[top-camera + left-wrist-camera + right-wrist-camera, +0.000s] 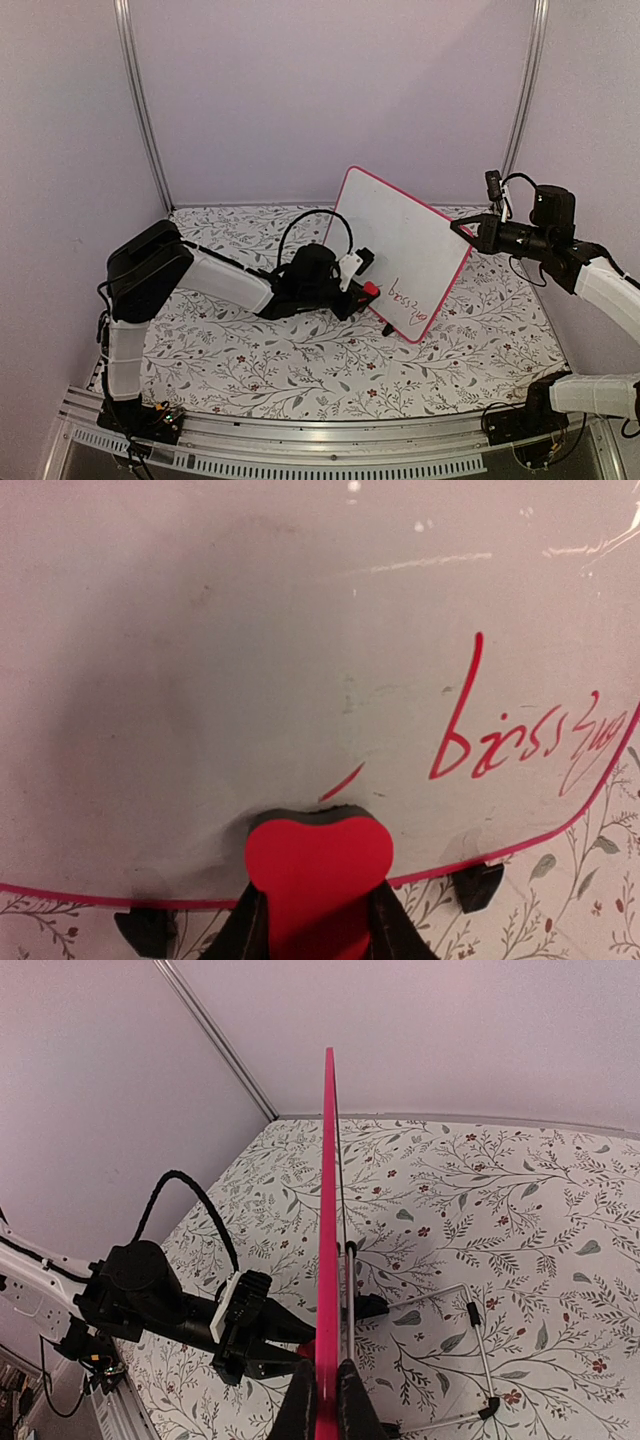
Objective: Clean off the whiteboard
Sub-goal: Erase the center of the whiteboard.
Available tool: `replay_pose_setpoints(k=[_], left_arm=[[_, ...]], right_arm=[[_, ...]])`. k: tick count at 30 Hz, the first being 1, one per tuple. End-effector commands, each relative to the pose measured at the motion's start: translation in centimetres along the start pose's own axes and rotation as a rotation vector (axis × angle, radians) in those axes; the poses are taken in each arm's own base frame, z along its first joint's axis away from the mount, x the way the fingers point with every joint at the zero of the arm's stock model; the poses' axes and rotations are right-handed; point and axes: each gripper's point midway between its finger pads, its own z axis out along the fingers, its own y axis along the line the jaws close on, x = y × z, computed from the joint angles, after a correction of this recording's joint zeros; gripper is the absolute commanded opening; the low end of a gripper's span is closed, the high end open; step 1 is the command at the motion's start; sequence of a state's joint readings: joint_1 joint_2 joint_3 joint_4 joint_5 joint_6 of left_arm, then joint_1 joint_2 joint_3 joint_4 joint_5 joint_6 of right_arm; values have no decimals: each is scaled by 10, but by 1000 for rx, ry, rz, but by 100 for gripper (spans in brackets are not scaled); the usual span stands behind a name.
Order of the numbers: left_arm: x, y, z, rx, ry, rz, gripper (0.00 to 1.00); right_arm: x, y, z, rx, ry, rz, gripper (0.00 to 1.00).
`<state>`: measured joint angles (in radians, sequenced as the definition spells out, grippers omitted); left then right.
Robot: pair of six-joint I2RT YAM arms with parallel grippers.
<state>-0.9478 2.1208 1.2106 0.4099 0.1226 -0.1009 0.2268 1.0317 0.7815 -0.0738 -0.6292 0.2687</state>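
Red eraser [318,858] pressed to the propped whiteboard [250,660], braced at its far edge.
Left wrist: clamps left gripper [318,925] on the eraser, felt edge touching the board low down, just left of red writing [530,745] yet to be wiped. Right wrist: pinches right gripper [326,1405] tight onto the pink frame [328,1210], seen edge-on, likely to steady against the push. Top: stands tilted on the floral table [300,375], between both arms.

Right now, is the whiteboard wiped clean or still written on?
Written on: red handwriting shows on the whiteboard, near its lower edge, beside the red eraser.
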Motion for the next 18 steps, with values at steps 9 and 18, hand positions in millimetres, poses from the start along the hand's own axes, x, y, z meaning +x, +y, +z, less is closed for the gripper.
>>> replay_pose_setpoints(k=[9,18], left_arm=[[-48,-26,6,10,-97,47,0],[-88,-26,-6,-23,-203,66,0]], right_arm=[[45,7,4,-61,143,64,0],[44,8,5,-66,141,61,0]])
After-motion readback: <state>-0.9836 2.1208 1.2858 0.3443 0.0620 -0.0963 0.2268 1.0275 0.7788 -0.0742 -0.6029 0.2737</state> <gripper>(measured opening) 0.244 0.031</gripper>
